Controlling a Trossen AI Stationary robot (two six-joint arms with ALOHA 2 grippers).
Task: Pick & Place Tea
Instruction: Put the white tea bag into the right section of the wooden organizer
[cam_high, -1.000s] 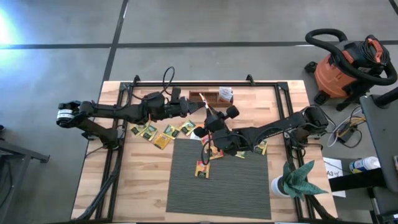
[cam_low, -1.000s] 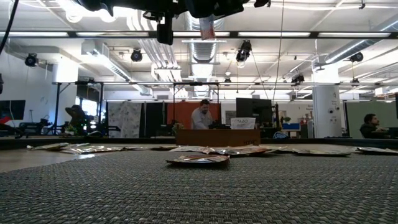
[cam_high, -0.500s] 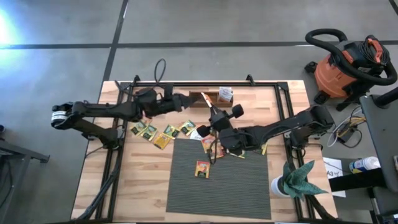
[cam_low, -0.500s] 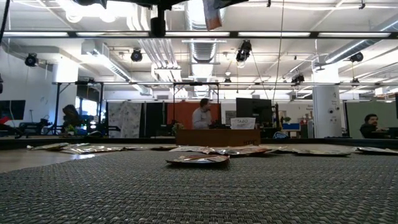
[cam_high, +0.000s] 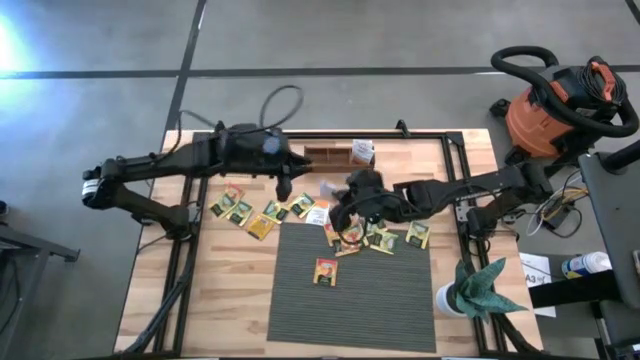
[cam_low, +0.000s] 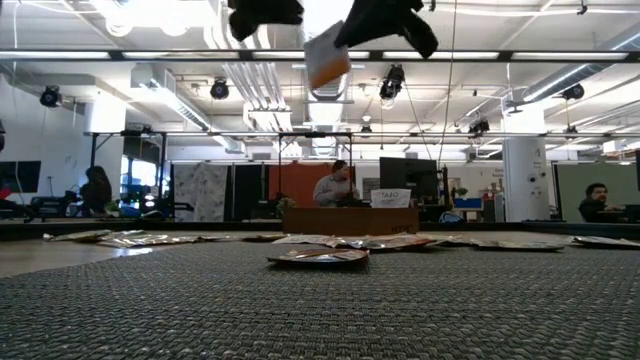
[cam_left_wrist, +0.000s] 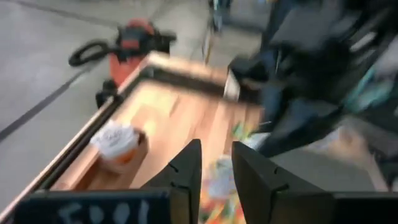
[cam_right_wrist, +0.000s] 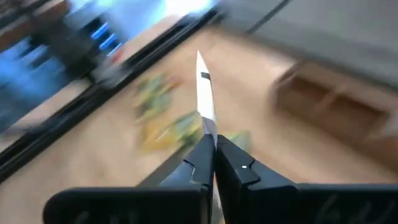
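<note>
The table carries the wooden tray at its far edge, a striped grey mat near the front, and tea sachets scattered between them. A second ago both arms met over the tray's near side with one sachet between them. Now they have parted. The left gripper has swung away above the loose sachets left of the mat, and its fingers stand slightly apart with nothing between them. The right gripper has drawn back over the mat's far edge, clamped on a pale tea sachet held edge-on well above the table. By my reading the hand-over is not done and the left gripper must come back to take the sachet from the right. One orange sachet lies unmoved on the mat.
</note>
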